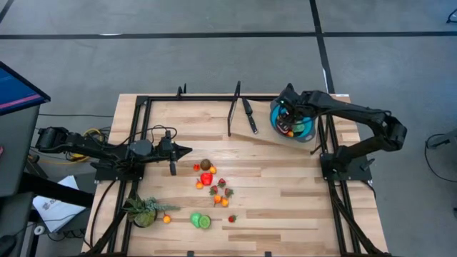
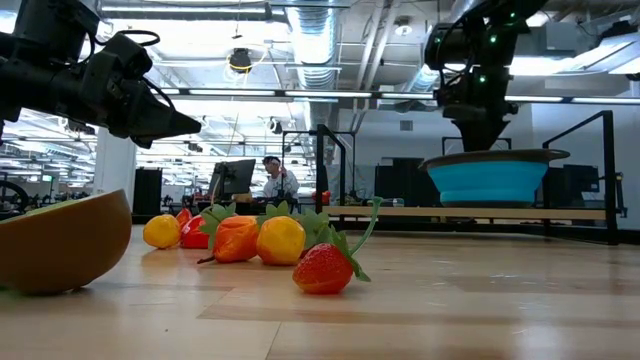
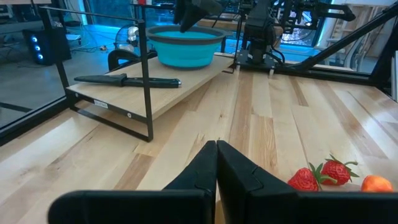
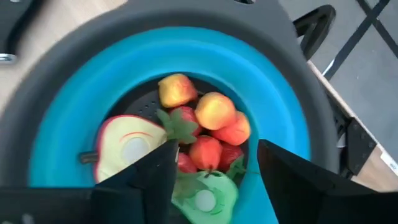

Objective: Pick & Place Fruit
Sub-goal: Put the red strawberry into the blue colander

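Small toy fruits (image 1: 211, 184) lie loose near the middle of the table: red, orange, brown and green pieces; in the low view a strawberry (image 2: 324, 270) and oranges lie close. The blue bowl (image 1: 305, 127) stands on a raised wooden board at the far right and holds several fruits (image 4: 205, 134). My right gripper (image 4: 214, 165) hangs open straight above the bowl, touching nothing. My left gripper (image 3: 216, 149) is shut and empty, hovering left of the fruit pile (image 1: 187, 150).
A black-handled knife (image 1: 249, 116) lies on the raised board (image 3: 186, 84) beside the bowl. A spiky green plant (image 1: 145, 210) sits near the near-left corner. Black frame rails (image 1: 139, 128) run along the table's left, right and far sides. A person sits far behind in the room.
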You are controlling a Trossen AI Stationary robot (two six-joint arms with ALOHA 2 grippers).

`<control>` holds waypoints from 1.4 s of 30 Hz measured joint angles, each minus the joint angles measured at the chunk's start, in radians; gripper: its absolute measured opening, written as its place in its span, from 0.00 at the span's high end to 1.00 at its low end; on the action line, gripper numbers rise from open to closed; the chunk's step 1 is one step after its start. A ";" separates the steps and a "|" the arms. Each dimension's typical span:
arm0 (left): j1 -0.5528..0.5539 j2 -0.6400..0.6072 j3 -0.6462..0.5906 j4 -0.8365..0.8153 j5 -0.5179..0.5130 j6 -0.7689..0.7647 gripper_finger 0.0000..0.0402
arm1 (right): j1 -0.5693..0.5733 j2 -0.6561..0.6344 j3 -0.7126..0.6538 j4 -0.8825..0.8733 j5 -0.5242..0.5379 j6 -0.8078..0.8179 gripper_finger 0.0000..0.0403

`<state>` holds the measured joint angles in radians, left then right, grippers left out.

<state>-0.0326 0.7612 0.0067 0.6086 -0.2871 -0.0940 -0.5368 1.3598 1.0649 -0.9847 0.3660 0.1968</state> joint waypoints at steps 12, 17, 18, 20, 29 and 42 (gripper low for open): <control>0.000 0.000 0.000 0.000 0.000 0.000 1.00 | 0.286 0.000 0.077 0.113 -0.009 0.034 0.57; 0.000 0.000 0.000 0.000 0.000 0.000 1.00 | 0.426 -0.001 0.079 0.241 -0.010 0.043 0.63; 0.000 0.000 0.000 0.000 0.000 0.000 1.00 | 0.454 -0.001 0.079 0.263 -0.010 0.043 0.63; 0.000 0.000 0.000 0.000 0.000 0.000 1.00 | 0.506 0.001 0.079 0.304 -0.010 0.043 0.65; 0.000 0.000 0.000 0.000 0.000 0.000 1.00 | 0.700 0.003 0.079 0.561 -0.009 0.159 0.68; 0.000 0.000 0.000 0.000 0.000 0.000 1.00 | 0.892 0.003 0.079 0.711 -0.001 0.163 0.69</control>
<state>-0.0324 0.7612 0.0063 0.6088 -0.2874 -0.0940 0.3555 1.3624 1.1435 -0.2739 0.3649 0.3599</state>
